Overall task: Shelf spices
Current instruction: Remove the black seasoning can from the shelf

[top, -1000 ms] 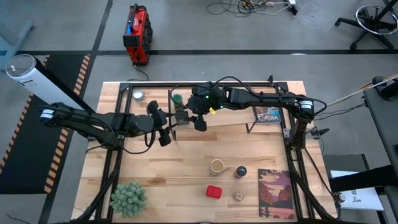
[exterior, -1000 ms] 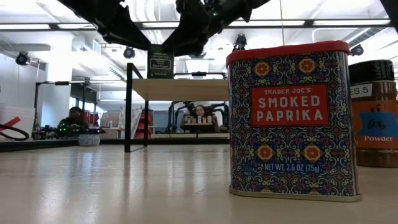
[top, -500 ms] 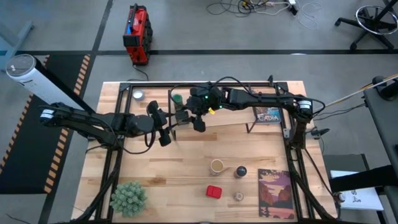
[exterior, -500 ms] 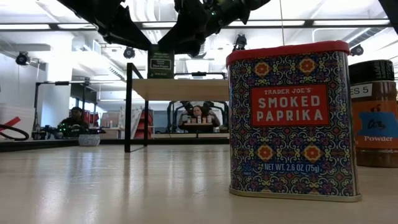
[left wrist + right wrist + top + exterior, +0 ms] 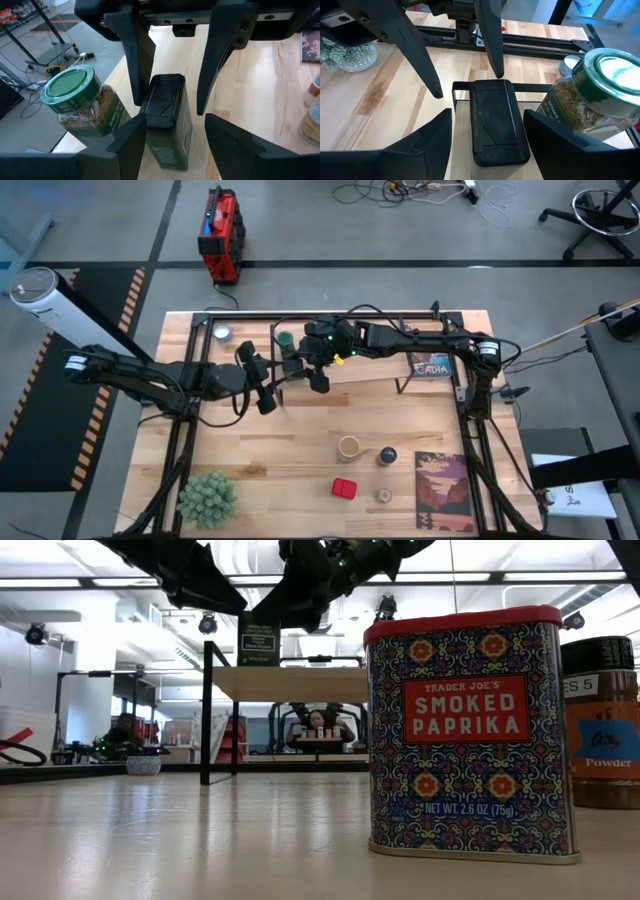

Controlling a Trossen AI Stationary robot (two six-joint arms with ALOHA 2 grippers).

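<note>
The dark square tin [image 5: 167, 117] stands upright on the left end of the shelf's pale board [image 5: 375, 375], beside the green-lidded jar [image 5: 80, 102]. Both grippers are open and face each other over the tin. My left gripper [image 5: 175, 120] comes from the table's left and my right gripper [image 5: 487, 114] from the right. Each has a finger on either side of the tin [image 5: 497, 122], with no touch showing. The tan cylinder [image 5: 348, 447], dark-lidded jar [image 5: 387, 455], red tin [image 5: 344, 487] and small pale jar [image 5: 384, 496] stand on the tabletop nearer the near edge.
A picture-cover book [image 5: 432, 365] lies just right of the shelf, and another [image 5: 444, 490] lies at the near right corner. The fuzzy plant ball [image 5: 207, 498] sits near left. A small round dish [image 5: 222, 333] is far left. Black frame uprights [image 5: 207, 710] rise around the board.
My right gripper has edged slightly toward the table's left, over the dark tin. The tin and the jar have stayed in place on the board.
</note>
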